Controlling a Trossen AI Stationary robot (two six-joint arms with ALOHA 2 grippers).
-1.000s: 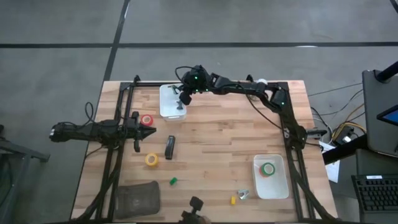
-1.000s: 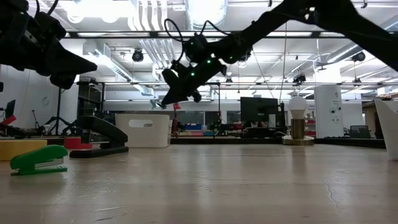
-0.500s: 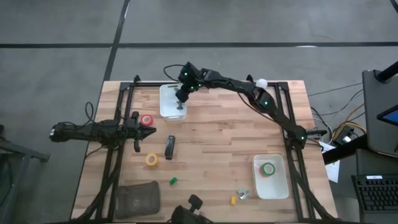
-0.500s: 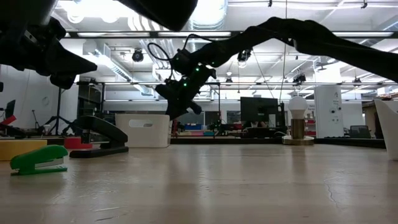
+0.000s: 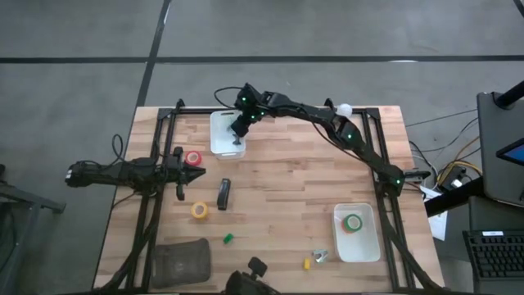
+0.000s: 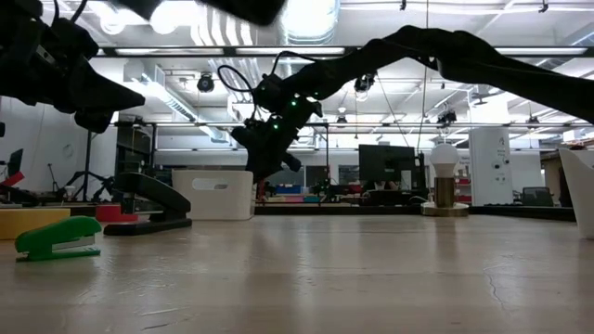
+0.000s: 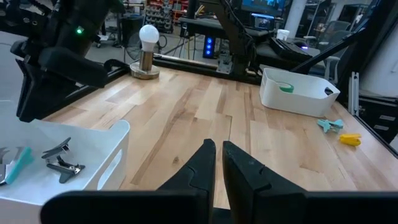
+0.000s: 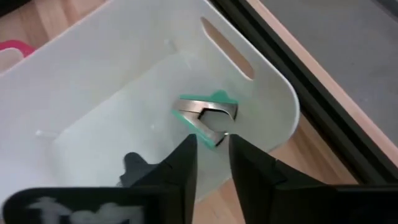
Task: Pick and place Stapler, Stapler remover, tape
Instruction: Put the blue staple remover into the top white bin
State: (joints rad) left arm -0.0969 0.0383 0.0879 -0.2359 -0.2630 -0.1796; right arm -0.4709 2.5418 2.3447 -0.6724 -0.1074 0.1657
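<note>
Right gripper (image 8: 208, 163) now parted over white plastic bin (image 8: 267, 93), teal-handled staple remover (image 8: 208, 115) lying below fingertips, left gripper (image 7: 217, 163) clenched empty over pale wood-plank table (image 5: 286, 188), workshop behind.

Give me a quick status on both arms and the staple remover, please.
Right end effector open above the white bin; teal staple remover lying inside. Left end effector shut, idle over left table side. Nothing in the way.

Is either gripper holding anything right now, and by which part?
Nothing is held. The right gripper hangs over the white bin, fingers apart, the teal staple remover lying loose below. The left gripper is shut on nothing.
</note>
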